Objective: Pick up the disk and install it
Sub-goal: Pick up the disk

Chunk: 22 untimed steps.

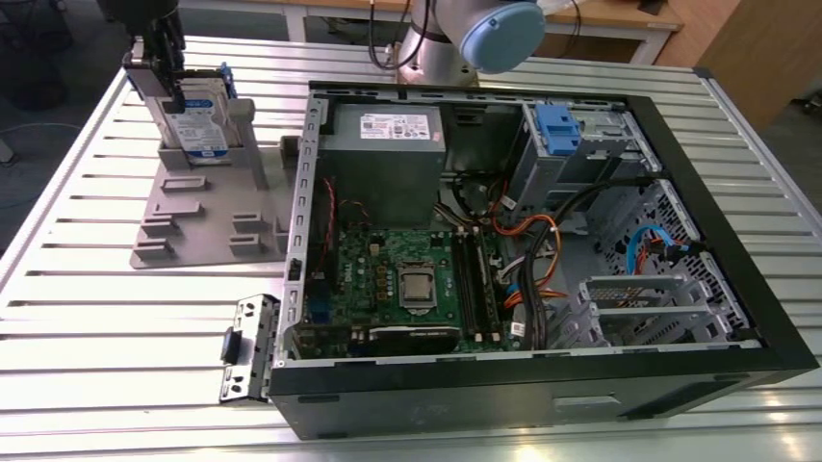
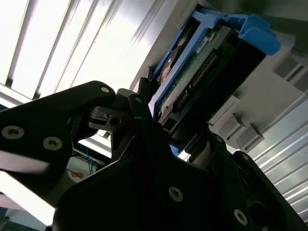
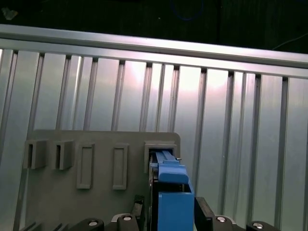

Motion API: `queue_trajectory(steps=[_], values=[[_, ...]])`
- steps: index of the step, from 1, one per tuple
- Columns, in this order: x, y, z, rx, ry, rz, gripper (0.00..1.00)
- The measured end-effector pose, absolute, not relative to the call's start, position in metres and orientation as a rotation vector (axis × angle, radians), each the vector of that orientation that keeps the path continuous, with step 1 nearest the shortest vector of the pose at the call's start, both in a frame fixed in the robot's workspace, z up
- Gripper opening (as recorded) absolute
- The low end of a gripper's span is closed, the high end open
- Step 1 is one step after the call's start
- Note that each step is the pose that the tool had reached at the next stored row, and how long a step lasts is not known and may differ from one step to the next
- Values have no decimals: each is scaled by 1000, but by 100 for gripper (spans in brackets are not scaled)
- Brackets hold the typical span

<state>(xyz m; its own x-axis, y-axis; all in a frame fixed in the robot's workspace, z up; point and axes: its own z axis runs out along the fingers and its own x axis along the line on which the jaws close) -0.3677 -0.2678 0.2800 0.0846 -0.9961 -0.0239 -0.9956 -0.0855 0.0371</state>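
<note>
1 gripper [image 1: 165, 75] part open around the upright disk [image 1: 206, 120] in grey stand [image 1: 206, 229].

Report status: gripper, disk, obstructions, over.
Gripper at disk top, grip unconfirmed. Disk upright in grey stand, outside the open case. Orange cables lie near the drive bay.

This looks like a robotics lab or workshop. A robot arm [image 1: 495, 34] stands at the far edge of a slatted metal table [image 1: 129, 318]. An opened computer case [image 1: 514, 404] lies on the table with its circuit board [image 1: 385, 279] bare, beside a grey holder [image 1: 206, 226]. Wooden benches [image 1: 617, 19] stand behind.
</note>
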Motion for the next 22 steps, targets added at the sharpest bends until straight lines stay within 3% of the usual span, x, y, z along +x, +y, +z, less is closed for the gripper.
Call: queue_trajectory(steps=[9, 14, 22], values=[[-368, -268, 280, 2305, -2117, -67, 53], [-368, -268, 280, 2305, -2117, -67, 36], [-368, -268, 279, 2305, -2117, -67, 36]])
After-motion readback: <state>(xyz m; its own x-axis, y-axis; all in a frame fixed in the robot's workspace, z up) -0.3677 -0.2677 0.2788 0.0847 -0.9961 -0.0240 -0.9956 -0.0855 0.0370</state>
